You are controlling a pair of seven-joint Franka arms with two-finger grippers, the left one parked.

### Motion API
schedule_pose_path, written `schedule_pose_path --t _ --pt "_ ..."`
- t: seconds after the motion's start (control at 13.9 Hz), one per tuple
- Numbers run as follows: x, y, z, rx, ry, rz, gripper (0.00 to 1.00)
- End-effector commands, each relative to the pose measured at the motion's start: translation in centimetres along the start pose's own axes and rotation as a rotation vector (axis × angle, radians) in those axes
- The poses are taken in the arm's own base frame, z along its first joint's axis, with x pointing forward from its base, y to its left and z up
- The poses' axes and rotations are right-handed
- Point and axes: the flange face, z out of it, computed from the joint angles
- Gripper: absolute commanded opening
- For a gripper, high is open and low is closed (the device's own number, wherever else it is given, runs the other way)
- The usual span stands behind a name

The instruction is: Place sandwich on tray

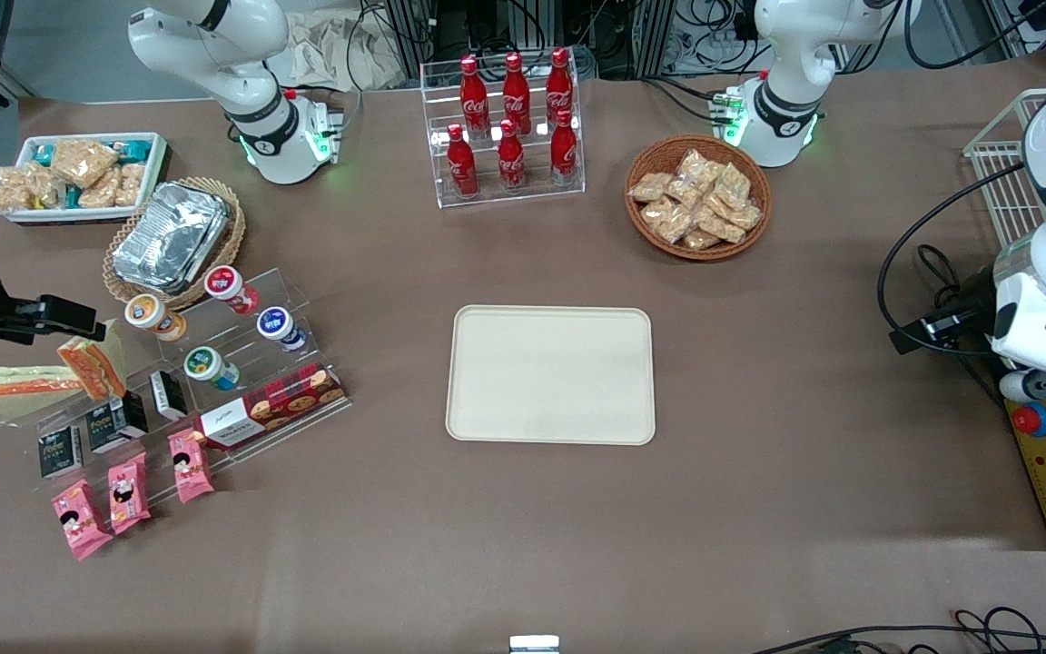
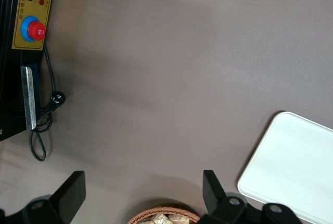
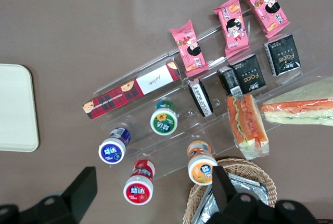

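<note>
Hovering above the clear tiered snack display (image 1: 214,363) at the working arm's end of the table (image 1: 759,509), the pincer (image 3: 151,193) has its two black fingers (image 3: 83,190) spread well apart and holds nothing. The sandwich (image 1: 19,391), a clear-wrapped wedge with orange and green filling, lies on the display just beside the stubbier wrapped sandwich (image 1: 92,366) with the orange-red striped face, next to the black Face packets (image 3: 283,54) and nearer the front camera than the wicker basket of foil trays (image 1: 173,238). The cream-beige tray (image 1: 550,374) sits bare at the table's middle, well apart from the sandwich.
</note>
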Motion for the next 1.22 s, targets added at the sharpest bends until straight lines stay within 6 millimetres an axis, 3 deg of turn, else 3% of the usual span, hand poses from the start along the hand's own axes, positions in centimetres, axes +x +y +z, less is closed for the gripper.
schedule_pose_path --t 0.0,0.43,0.65,0.79,0.93,1.15 --pt "-0.3 0.7 -0.4 0.005 -0.002 0.022 0.98" --pt "-1.2 7.6 -0.7 0.020 0.004 0.177 0.98" --pt "-1.1 8.2 -0.5 0.002 -0.003 0.353 0.98" --pt "-1.7 10.4 -0.6 -0.006 0.000 0.469 0.98" --pt "-1.7 11.1 -0.5 -0.012 0.000 0.626 0.98" --pt "-1.4 13.5 1.1 -0.099 -0.016 0.746 0.98"
